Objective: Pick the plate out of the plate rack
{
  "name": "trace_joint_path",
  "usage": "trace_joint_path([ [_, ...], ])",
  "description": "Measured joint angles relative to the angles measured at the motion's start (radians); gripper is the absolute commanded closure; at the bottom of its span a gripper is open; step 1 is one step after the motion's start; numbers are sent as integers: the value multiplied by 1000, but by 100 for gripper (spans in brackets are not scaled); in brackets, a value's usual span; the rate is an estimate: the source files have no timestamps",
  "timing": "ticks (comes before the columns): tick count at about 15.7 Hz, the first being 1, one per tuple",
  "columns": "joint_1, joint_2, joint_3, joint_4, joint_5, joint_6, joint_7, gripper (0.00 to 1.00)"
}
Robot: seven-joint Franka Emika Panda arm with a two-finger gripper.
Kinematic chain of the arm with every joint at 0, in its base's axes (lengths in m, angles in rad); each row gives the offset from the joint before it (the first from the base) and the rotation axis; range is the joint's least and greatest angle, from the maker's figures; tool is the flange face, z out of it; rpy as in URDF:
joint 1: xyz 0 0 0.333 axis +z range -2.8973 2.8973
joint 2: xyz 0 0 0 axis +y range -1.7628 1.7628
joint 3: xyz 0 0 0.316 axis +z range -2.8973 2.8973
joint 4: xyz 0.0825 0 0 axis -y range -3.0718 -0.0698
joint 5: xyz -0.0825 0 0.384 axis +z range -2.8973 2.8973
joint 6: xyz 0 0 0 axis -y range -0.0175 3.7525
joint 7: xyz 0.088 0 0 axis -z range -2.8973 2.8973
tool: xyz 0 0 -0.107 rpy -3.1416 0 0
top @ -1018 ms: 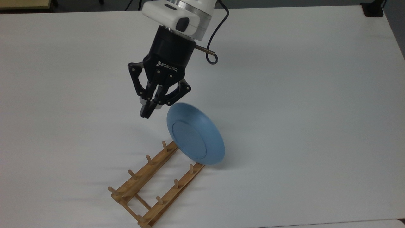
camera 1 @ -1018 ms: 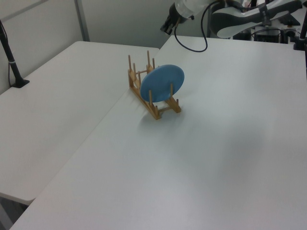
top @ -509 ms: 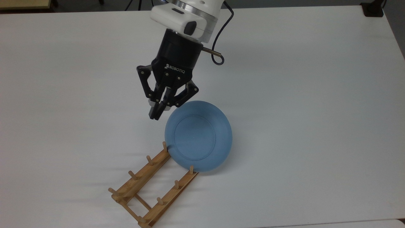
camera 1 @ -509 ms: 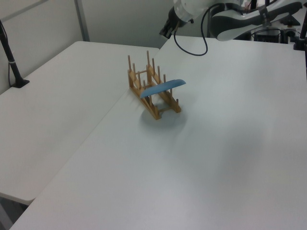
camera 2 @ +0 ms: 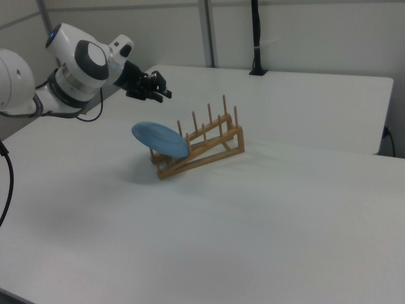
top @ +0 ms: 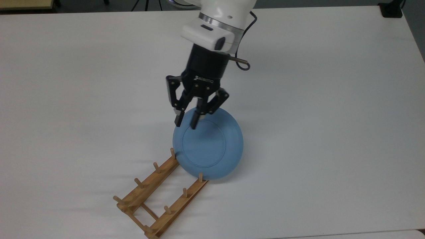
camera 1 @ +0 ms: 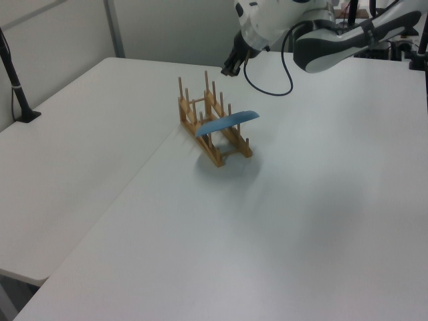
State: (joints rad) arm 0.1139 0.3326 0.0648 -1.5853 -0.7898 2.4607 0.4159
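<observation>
Presently catalogued, top view: pincer [top: 186, 122], black, two fingers a narrow gap apart and holding nothing, tips over the upper-left rim of the plate [top: 208, 146]; whether they touch it cannot be told. Plate, light blue, foot ring upward, lies tilted across the far end of the plate rack [top: 162, 197], hiding that end's rails; its far edge juts past the rack. Arm cut off by the frame's top edge. White counter [top: 332, 116] bare and broad on every side of the rack. Left view: plate [camera 1: 227, 122] seen nearly edge-on, a thin blue sliver resting atop the rack [camera 1: 212, 127], pegs rising behind it; pincer [camera 1: 229, 70] small and dark above and beyond the rack, its fingers hard to make out. Right view: plate [camera 2: 160, 139] slopes over the low end of the rack [camera 2: 201, 147], overhanging toward the right view's left; pincer [camera 2: 162, 92] apart from the plate, higher, with open counter [camera 2: 285, 209] all round.
</observation>
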Motion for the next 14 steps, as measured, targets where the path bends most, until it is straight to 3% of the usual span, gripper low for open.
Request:
trace_joint_path([
  [8,97,-89,4,-147,2,-40,-97,31],
  [14,130,-90,4,-220,2,-106,-202,32],
])
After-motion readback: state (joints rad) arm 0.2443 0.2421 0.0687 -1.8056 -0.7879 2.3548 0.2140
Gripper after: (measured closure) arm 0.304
